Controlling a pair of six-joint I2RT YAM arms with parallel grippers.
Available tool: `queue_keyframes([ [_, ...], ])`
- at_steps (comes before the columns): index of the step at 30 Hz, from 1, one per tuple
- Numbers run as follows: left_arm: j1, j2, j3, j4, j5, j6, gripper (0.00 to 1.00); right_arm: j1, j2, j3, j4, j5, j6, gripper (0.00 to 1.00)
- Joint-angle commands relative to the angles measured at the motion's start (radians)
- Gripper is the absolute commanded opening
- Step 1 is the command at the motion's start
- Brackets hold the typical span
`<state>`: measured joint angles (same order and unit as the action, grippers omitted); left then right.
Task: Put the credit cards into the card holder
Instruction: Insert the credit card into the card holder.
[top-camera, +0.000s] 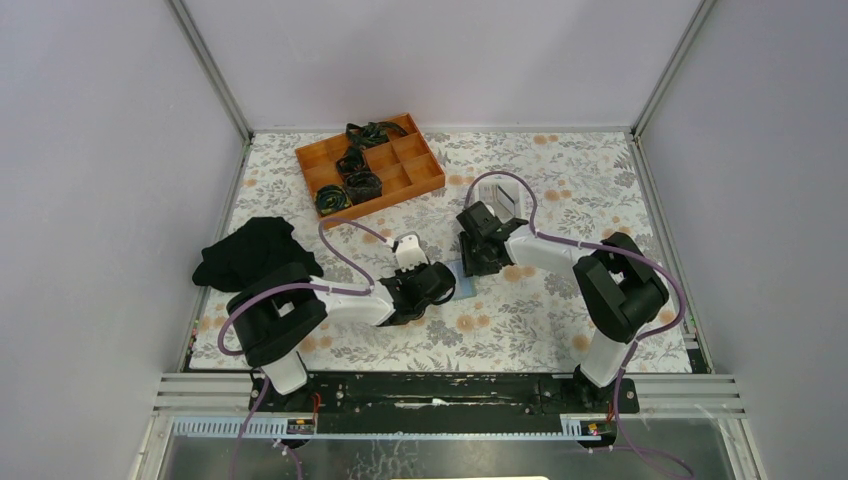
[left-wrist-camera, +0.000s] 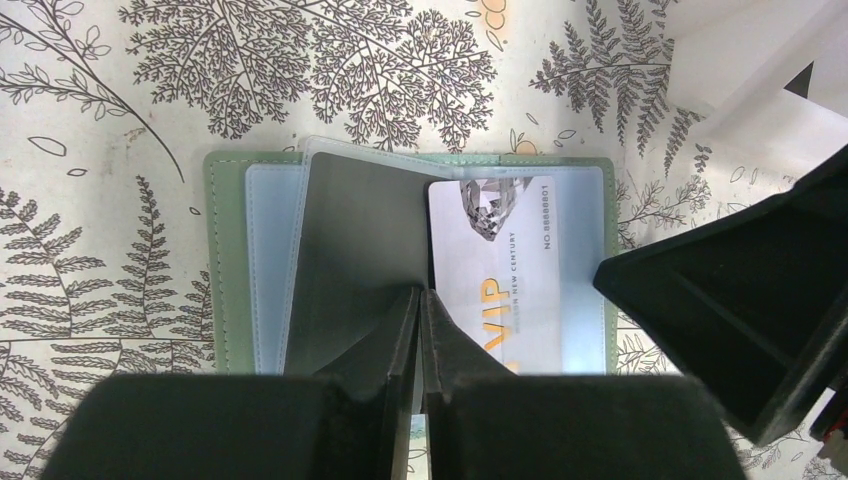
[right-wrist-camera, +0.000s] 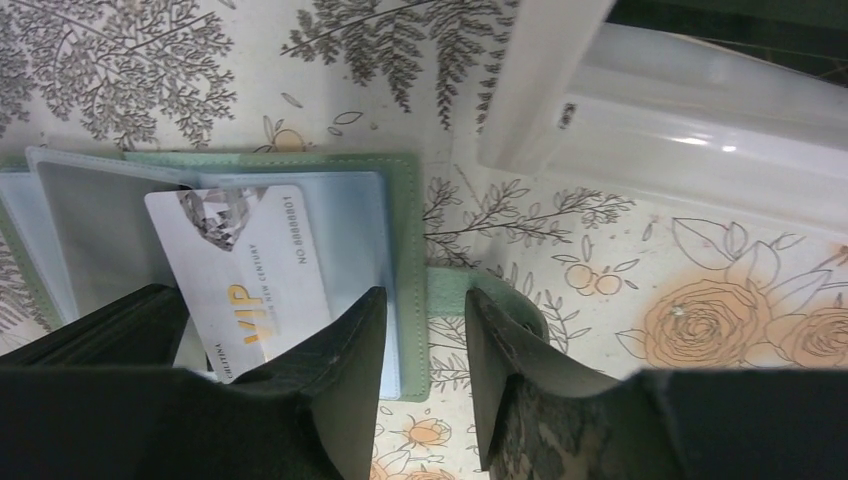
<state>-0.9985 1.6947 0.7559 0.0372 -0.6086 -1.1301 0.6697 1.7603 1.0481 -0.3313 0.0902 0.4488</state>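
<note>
The sage-green card holder (left-wrist-camera: 225, 260) lies open on the floral table, its clear sleeves facing up; in the top view it shows as a pale patch (top-camera: 462, 268) between the two grippers. My left gripper (left-wrist-camera: 420, 295) is shut on one sleeve leaf (left-wrist-camera: 350, 240), which looks dark grey and stands lifted. A silver credit card (left-wrist-camera: 500, 260) marked VIP lies slanted on the right-hand sleeve (right-wrist-camera: 250, 260). My right gripper (right-wrist-camera: 422, 300) is open and straddles the holder's right edge (right-wrist-camera: 405, 230). One finger sits over the blue sleeve to the right of the card, the other over the green strap tab (right-wrist-camera: 450, 290).
A white tray (right-wrist-camera: 680, 130) (top-camera: 508, 200) stands just beyond the holder, behind the right gripper. An orange compartment box (top-camera: 370, 165) with dark coiled items sits at the back left. A black cloth (top-camera: 255, 250) lies at the table's left edge.
</note>
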Motion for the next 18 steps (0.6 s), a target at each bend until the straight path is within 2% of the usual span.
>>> queue_keyframes([
  [1, 0.007, 0.049, -0.014, -0.118, 0.023, 0.021, 0.11, -0.03, -0.026, -0.015, -0.067, 0.075, -0.021, 0.4],
  [7, 0.007, 0.048, -0.012, -0.123, 0.023, 0.027, 0.11, -0.039, -0.004, -0.012, -0.059, 0.064, -0.025, 0.23],
  [18, 0.007, 0.053, 0.005, -0.126, 0.02, 0.039, 0.12, -0.038, 0.015, -0.018, -0.045, 0.025, -0.027, 0.2],
])
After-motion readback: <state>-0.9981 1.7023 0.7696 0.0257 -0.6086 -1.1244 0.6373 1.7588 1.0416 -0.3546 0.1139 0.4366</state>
